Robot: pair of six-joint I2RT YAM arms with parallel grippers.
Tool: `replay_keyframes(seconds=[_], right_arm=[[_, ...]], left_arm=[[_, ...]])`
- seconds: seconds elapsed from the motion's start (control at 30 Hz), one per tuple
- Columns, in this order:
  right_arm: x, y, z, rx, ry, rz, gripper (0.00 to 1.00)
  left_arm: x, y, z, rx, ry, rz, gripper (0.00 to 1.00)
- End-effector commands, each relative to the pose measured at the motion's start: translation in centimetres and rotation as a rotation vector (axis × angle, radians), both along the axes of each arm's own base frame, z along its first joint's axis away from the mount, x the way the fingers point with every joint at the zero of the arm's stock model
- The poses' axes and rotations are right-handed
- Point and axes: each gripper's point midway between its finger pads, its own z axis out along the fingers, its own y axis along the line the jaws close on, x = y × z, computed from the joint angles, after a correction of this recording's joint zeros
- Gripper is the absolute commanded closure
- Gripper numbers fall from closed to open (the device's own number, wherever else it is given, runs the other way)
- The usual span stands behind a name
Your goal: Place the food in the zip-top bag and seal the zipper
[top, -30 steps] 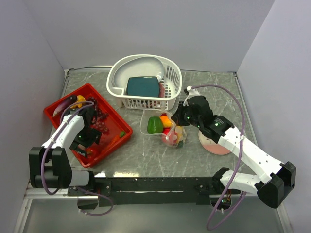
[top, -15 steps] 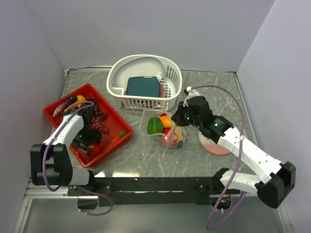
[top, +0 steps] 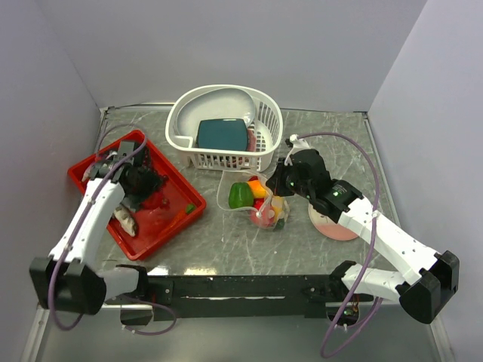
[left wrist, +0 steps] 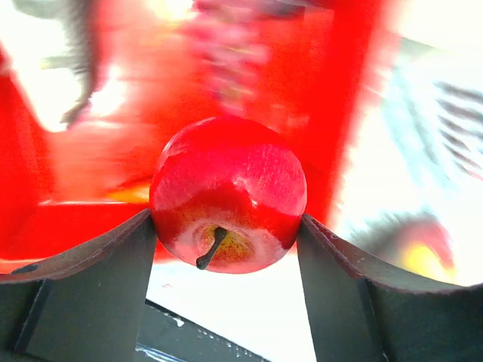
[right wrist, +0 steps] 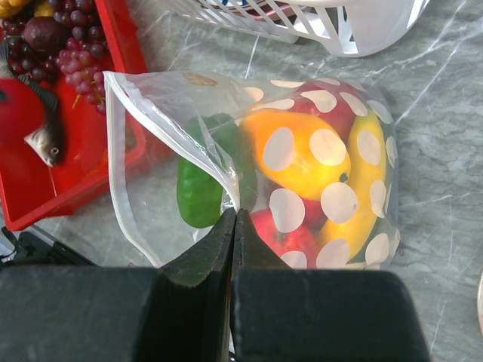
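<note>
A grey marbled desk (top: 226, 241) is seen from above, boxed in by pale walls (top: 226, 45), a white basket (top: 224, 88) at the back and a red tray (top: 162, 226) on the left. The left fingers (top: 145, 183) are placed over the tray; only the left wrist view shows a red fruit (left wrist: 228, 192) clamped between them. The bag (right wrist: 324, 181) lies before the basket, mouth open. Up close, its edge is seen pinched in the closed right fingers (right wrist: 235, 226), with a green pepper (right wrist: 198, 192), orange piece (right wrist: 294, 154) and banana (right wrist: 362, 188) inside.

Blurred red tray (left wrist: 98, 173) and perhaps grapes (left wrist: 230, 53) behind the red fruit (left wrist: 226, 200)
</note>
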Motion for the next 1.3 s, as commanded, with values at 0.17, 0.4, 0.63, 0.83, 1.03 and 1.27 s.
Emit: replay_keyframes(seconds=[0.17,0.4,0.63,0.83,1.03,1.27], right_arm=[[0.3,0.0,2.4,0.023,-0.066,-0.005,1.0],[0.6,-0.7,3.6,0.022,-0.074,-0.053,1.0],[0.1,-0.8,4.1,0.059,-0.058,-0.072,1.0],[-0.1,-2.3,4.8,0.045,-0.068,-0.137,1.0],[-0.1,-3.2,5.7,0.044,-0.084,-0.178,0.99],[-0.1,-3.9,5.8,0.026,-0.084,-0.206,0.99]], left_arm=[[1.4,-11.5,10.7,-0.065,-0.325,-0.397,0.7],[-0.3,-22.0,12.5,-0.265,-0.439,-0.663,0.68],[-0.5,-29.2,13.1,-0.372,-0.54,-0.791,0.67],[-1.2,-32.5,10.0,-0.427,-0.489,-0.849,0.67],[-1.3,-34.7,7.6,-0.442,-0.45,-0.923,0.2],[-1.5,-33.8,11.0,-0.424,-0.536,-0.961,0.01]])
